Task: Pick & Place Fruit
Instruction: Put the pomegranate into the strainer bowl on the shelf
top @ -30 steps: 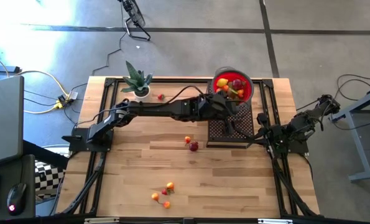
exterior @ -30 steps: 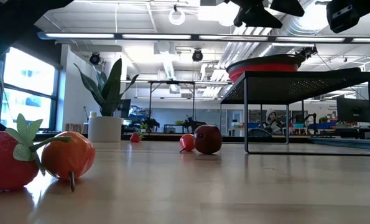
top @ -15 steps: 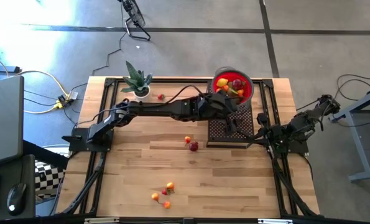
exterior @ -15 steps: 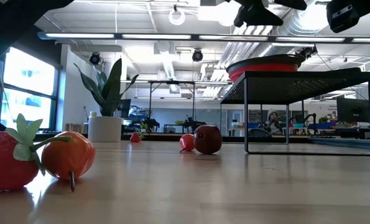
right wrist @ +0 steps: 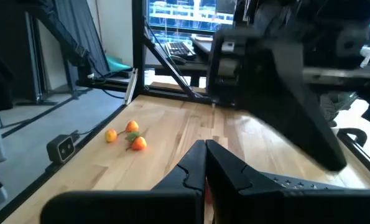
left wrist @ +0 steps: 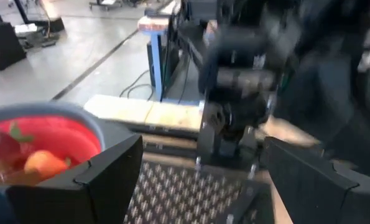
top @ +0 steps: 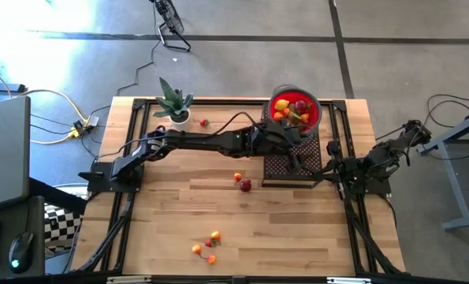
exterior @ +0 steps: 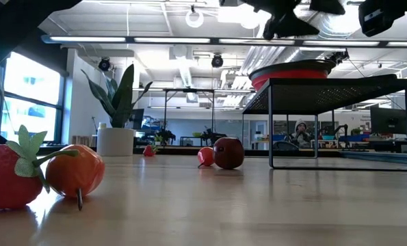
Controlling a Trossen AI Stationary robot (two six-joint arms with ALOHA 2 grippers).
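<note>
Left pincer (top: 291,136), fingers apart and empty, hangs beside the red bowl (top: 316,115), already full of fruit (top: 291,110); several strays (top: 241,181) still await on the desk (top: 163,221).

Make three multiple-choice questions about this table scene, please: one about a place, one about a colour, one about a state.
1. Where does the red bowl stand?
A. on the black mesh stand
B. on the floor
C. beside the potted plant

2. What colour is the bowl?
A. blue
B. red
C. white

3. How is the left claw?
A. shut on a fruit
B. open and empty
C. out of view

Answers:
1 A: the low view shows the bowl on top of the stand.
2 B: its inside is red.
3 B: its fingers stand apart above the stand with nothing between them.
</note>
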